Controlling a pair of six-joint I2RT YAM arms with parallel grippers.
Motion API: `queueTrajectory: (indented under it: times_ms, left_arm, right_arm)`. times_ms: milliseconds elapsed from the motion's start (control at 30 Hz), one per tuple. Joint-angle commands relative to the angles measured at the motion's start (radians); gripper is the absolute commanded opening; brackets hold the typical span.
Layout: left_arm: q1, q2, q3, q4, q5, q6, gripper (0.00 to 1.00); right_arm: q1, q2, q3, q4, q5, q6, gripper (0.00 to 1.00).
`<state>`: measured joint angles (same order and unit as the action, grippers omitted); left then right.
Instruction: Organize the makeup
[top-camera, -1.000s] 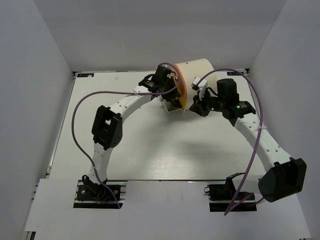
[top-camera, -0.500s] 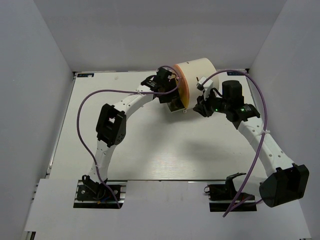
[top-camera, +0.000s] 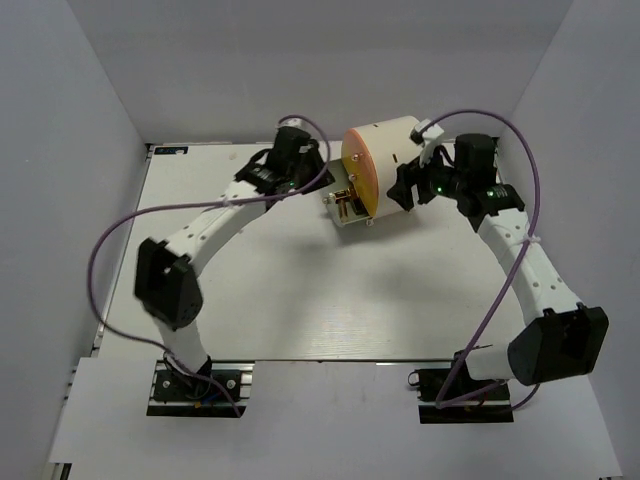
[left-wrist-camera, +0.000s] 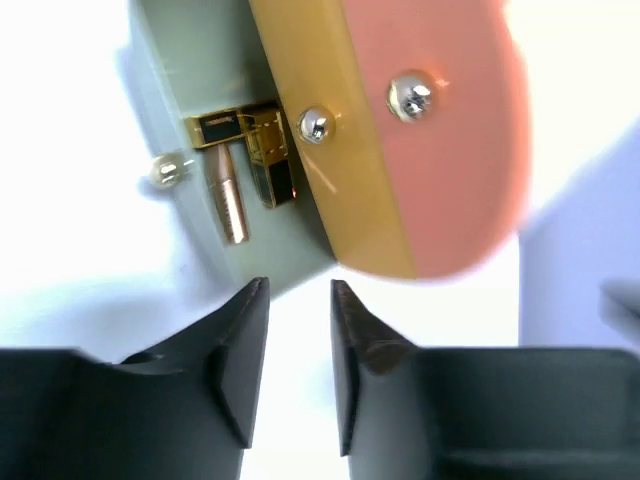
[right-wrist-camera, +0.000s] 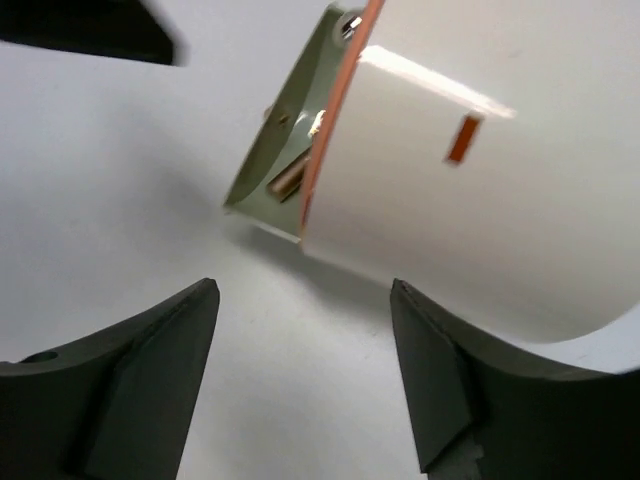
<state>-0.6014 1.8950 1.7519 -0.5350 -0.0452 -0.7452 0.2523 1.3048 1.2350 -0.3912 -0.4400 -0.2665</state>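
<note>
The makeup lies in an open grey-green drawer (left-wrist-camera: 190, 80) pulled out of a cream cylinder (top-camera: 395, 150) with an orange front (left-wrist-camera: 440, 150). A gold lipstick tube (left-wrist-camera: 230, 200) and a black and gold one (left-wrist-camera: 272, 165) show there; in the top view the makeup (top-camera: 342, 205) is a small gold cluster. My left gripper (left-wrist-camera: 298, 300) hangs just short of the drawer's corner, its jaws a narrow gap apart with nothing between them. At the cylinder's right side my right gripper (right-wrist-camera: 305, 290) is wide open and empty, its right finger close beside the cylinder wall (right-wrist-camera: 480, 200). No brushes show.
The cylinder lies on its side at the back middle of the white table (top-camera: 300, 290). White walls close in the table at the back and on both sides. A purple cable (top-camera: 110, 240) loops beside each arm.
My left arm has pulled back leftward from the drawer, its jaws opening and then narrowing. My right gripper has opened wide and moved up beside the cylinder.
</note>
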Motion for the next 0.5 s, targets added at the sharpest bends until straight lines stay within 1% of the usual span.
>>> queueTrajectory:
  times_ms: [0,33,67,100,133,167,200,233,267,300,367,400,433,467]
  left_arm:
    - [0.054,-0.238,-0.185,0.131,-0.024,-0.016,0.40]
    - [0.083,-0.301,-0.233,0.156,-0.016,-0.029,0.37]
    - [0.101,-0.324,-0.327,0.167,-0.001,-0.063,0.28]
    - [0.121,-0.339,-0.374,0.177,0.043,-0.084,0.25]
    - [0.161,-0.362,-0.420,0.216,0.097,-0.126,0.23]
    - [0.179,-0.370,-0.510,0.249,0.138,-0.147,0.23]
    - [0.196,-0.375,-0.553,0.329,0.210,-0.170,0.24]
    - [0.210,-0.375,-0.592,0.364,0.241,-0.193,0.27]
    - [0.238,-0.363,-0.648,0.403,0.272,-0.239,0.37]
    - [0.252,-0.352,-0.672,0.487,0.330,-0.256,0.43]
    - [0.276,-0.309,-0.698,0.564,0.375,-0.298,0.54]
    - [0.276,-0.286,-0.704,0.620,0.398,-0.310,0.62]
    - [0.288,-0.263,-0.701,0.642,0.442,-0.331,0.64]
    - [0.298,-0.214,-0.692,0.693,0.459,-0.341,0.68]
  right_arm:
    - [-0.042,0.059,0.145,0.045,-0.012,0.117,0.78]
    - [-0.050,0.098,0.196,0.043,-0.003,0.140,0.80]
    - [-0.065,0.118,0.219,0.045,0.007,0.165,0.85]
    - [-0.076,0.140,0.247,0.049,0.018,0.185,0.89]
    - [-0.096,0.186,0.271,0.049,0.018,0.226,0.89]
    - [-0.114,0.217,0.343,0.032,-0.005,0.240,0.89]
    - [-0.125,0.285,0.387,0.013,-0.012,0.254,0.89]
    - [-0.155,0.318,0.429,-0.001,-0.022,0.289,0.89]
    - [-0.163,0.348,0.501,-0.021,-0.038,0.299,0.89]
    - [-0.172,0.394,0.524,-0.021,-0.042,0.308,0.89]
    - [-0.200,0.428,0.578,-0.018,-0.049,0.308,0.89]
    - [-0.205,0.459,0.595,-0.018,-0.051,0.308,0.89]
    - [-0.220,0.474,0.610,-0.018,-0.052,0.311,0.89]
    - [-0.226,0.488,0.632,-0.014,-0.058,0.314,0.89]
